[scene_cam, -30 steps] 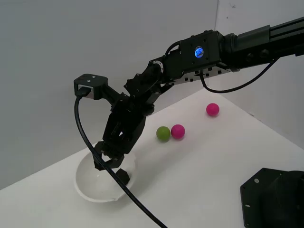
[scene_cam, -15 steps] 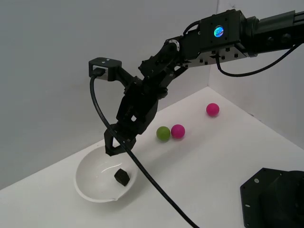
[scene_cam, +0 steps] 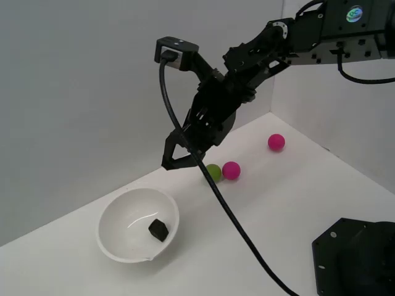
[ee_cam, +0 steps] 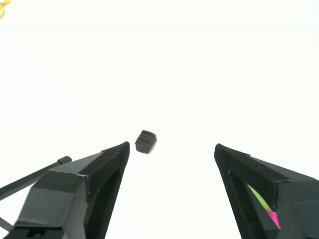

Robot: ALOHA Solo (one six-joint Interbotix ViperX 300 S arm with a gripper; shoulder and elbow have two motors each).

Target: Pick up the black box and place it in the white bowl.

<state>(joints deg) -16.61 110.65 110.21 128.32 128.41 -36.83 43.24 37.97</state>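
The black box (scene_cam: 158,229) lies inside the white bowl (scene_cam: 115,213), toward the side at the exterior view's right, near the front of the table. My gripper (scene_cam: 178,162) hangs open and empty well above the bowl's far rim, shifted toward the exterior view's right. In the wrist view the black box (ee_cam: 145,141) shows small and free between and beyond the two dark fingers (ee_cam: 102,174), with the gripper (ee_cam: 172,146) spread wide. The surface around the box there is washed out white, so the bowl's outline is not visible.
A green ball (scene_cam: 213,172) and a pink ball (scene_cam: 231,169) sit side by side behind the bowl; another pink ball (scene_cam: 276,142) lies farther back. A black base plate (scene_cam: 355,259) occupies the front corner at the exterior view's right. A black cable (scene_cam: 228,216) hangs from the wrist.
The gripper was low over the bowl beside the box, then lifted open, up and toward the exterior view's right. The box stayed in the bowl.
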